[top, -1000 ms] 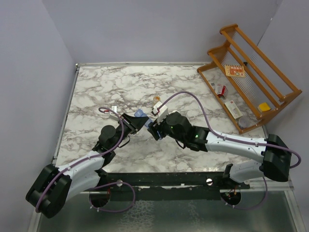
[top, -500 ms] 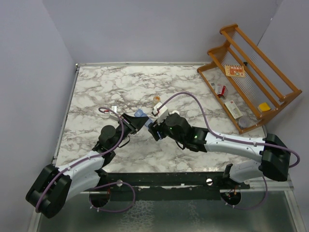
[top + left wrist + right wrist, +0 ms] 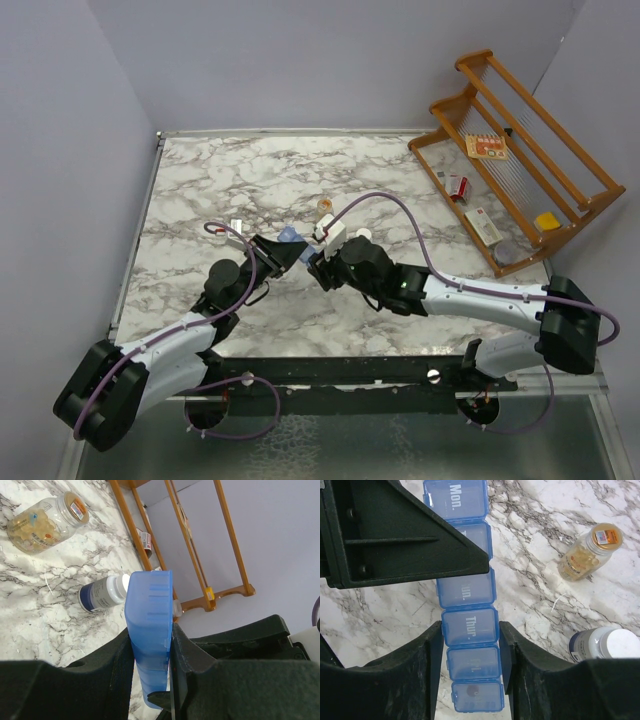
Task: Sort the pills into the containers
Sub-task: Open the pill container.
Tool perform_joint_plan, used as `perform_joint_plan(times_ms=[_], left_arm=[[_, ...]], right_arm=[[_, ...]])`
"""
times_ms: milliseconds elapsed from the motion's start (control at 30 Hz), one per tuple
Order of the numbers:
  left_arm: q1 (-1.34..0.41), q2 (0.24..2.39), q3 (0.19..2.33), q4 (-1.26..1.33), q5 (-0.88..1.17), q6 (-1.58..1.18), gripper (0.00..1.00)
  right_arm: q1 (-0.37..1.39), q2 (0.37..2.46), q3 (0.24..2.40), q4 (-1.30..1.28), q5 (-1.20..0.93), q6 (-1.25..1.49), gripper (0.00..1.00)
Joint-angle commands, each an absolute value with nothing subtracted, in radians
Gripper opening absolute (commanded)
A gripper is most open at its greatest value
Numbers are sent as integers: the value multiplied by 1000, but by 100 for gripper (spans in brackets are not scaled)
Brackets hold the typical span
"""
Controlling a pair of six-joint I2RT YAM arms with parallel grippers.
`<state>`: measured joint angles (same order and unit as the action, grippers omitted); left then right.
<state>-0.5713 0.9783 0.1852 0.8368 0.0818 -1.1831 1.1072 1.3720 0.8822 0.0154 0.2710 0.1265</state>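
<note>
The left gripper (image 3: 151, 636) is clamped on the pill box (image 3: 149, 595) near the middle of the table (image 3: 220, 170) — the right gripper (image 3: 470, 627) straddles its "Thur." lid, but I cannot tell whether it presses. Hold the box steady and close squarely.

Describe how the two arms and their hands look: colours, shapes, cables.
The left arm and right arm have white links, black joints and bulky black bases. A thin purple cable loops along each. The left hand and right hand are matte black, each with two broad, wedge-shaped fingers.
</note>
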Motion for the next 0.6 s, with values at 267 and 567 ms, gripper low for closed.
perform_joint_plan(times_ms=[267,567], left_arm=[[-571,928,108,934,75,-1194,0],[-571,851,36,1112,74,-1195,0]], right_arm=[[1104,1301,899,49,213,175,35],[1104,1262,876,95,151,233,31]])
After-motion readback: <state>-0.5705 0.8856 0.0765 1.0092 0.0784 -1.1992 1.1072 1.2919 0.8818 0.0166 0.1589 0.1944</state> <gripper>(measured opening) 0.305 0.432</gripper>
